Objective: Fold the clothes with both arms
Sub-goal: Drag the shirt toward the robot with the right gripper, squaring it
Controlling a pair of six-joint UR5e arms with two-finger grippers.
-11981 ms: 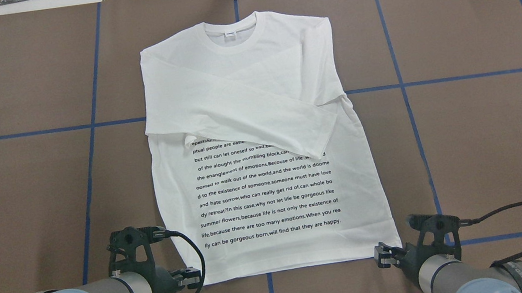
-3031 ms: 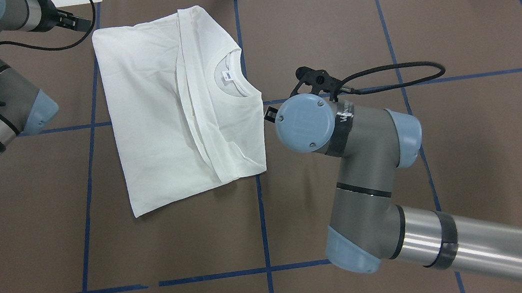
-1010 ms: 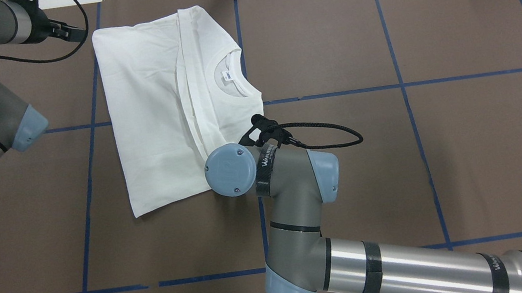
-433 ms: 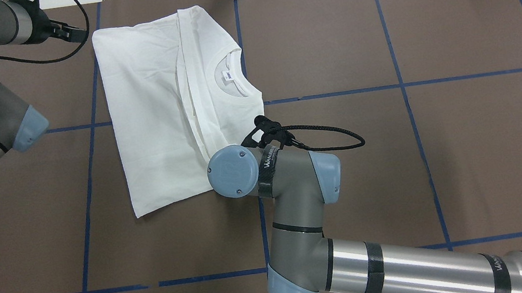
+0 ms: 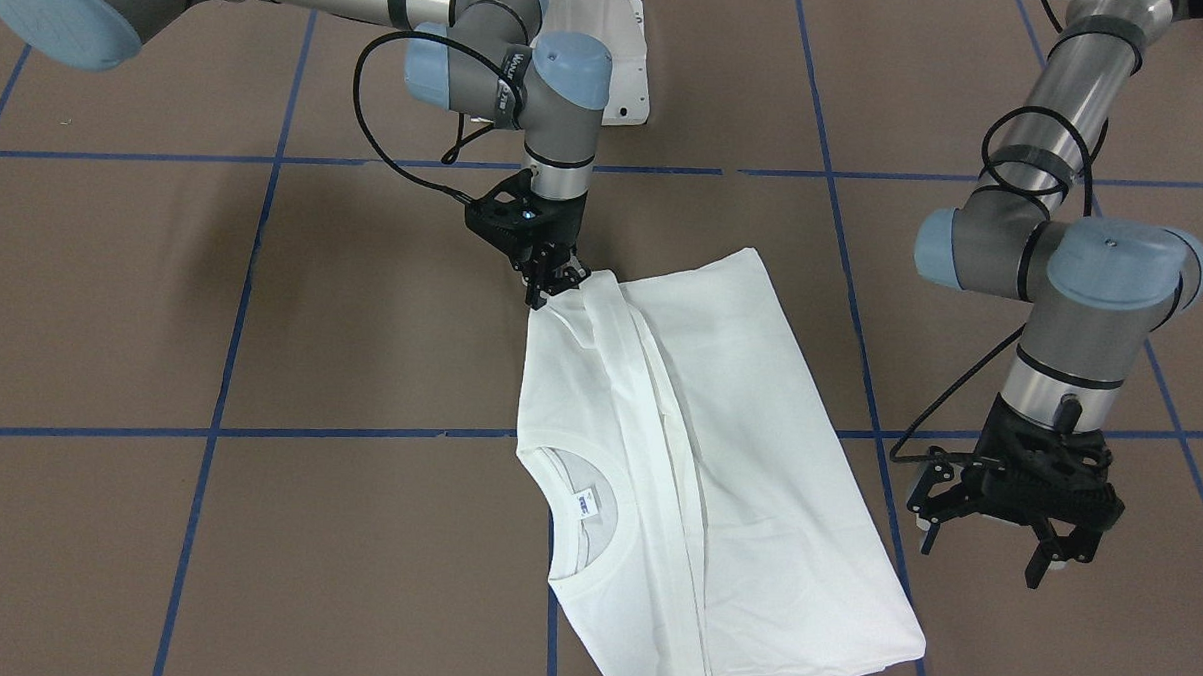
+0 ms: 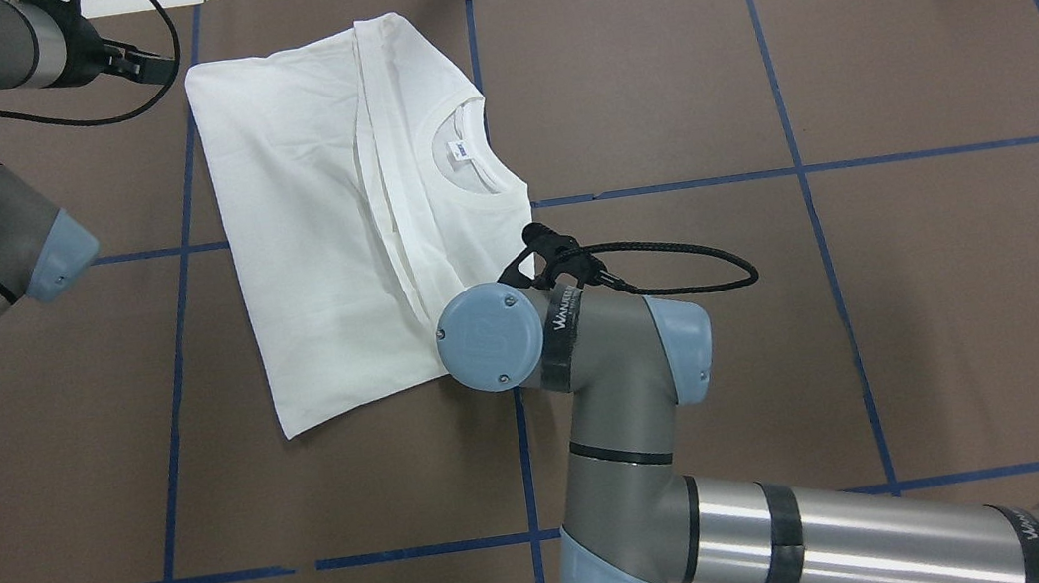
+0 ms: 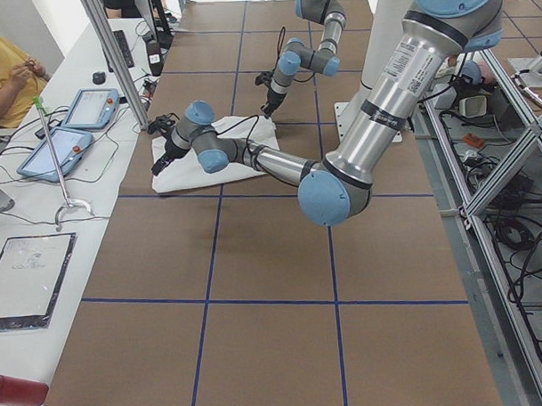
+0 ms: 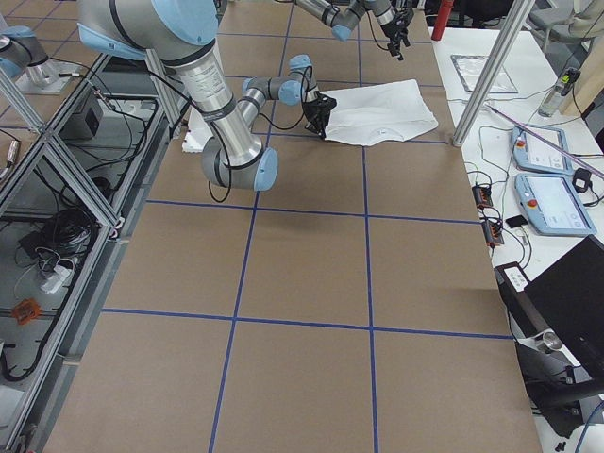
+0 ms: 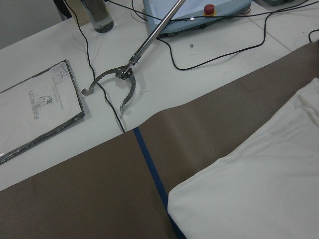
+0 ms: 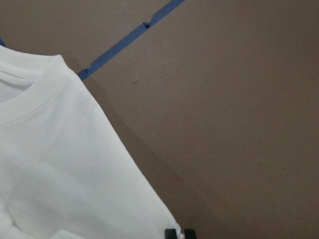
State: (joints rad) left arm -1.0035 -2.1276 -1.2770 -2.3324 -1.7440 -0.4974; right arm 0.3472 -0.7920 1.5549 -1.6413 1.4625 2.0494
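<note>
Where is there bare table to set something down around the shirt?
The table right of the shirt, past the right arm, is bare, as is the near-left stretch in front of the shirt. It is crowded at the shirt's near corner, which the right pincer grips, and by its far-left corner, where the open left pincer hangs.

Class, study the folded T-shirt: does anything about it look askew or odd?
Yes. The T-shirt lies skewed, its edges slanting against the blue tape lines. Its corner nearest the robot is pulled into creases where the right tool pinches it. The left tool hangs open, clear of the cloth.
</note>
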